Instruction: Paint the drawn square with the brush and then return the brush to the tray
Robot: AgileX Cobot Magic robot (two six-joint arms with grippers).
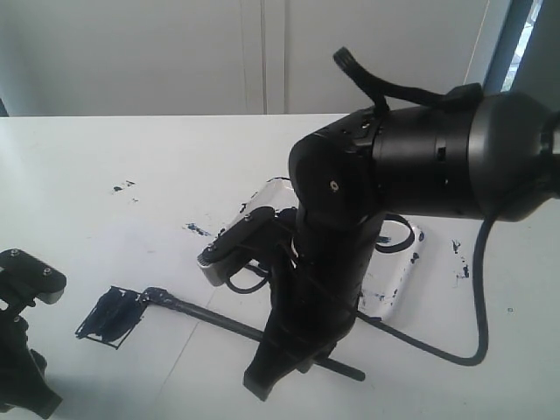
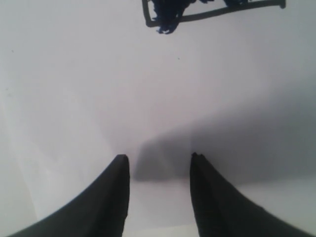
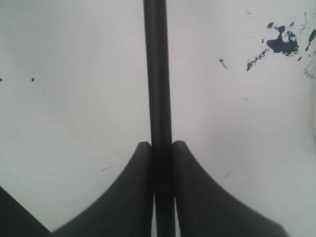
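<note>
brush [image 1: 219, 317] clamped in my right hand [image 3: 160, 144], tip at the edge of the dark-scribbled square [image 1: 109, 317]; tray [image 1: 389, 302] behind that arm; my left hand [image 2: 159, 157] released, empty.

Exterior view: bright, diffuse daylight; window strip [image 1: 528, 35] at the upper right blown out. White table [image 1: 105, 175] washed pale, low contrast. Right arm [image 1: 420, 157] underexposed, detail lost in black. Left wrist view: soft focus, broad grey shadow [image 2: 247, 140] across the white surface [image 2: 74, 74]. Right wrist view: brush [image 3: 157, 74] soft-edged, gripper fingers [image 3: 202, 197] blurred.
</note>
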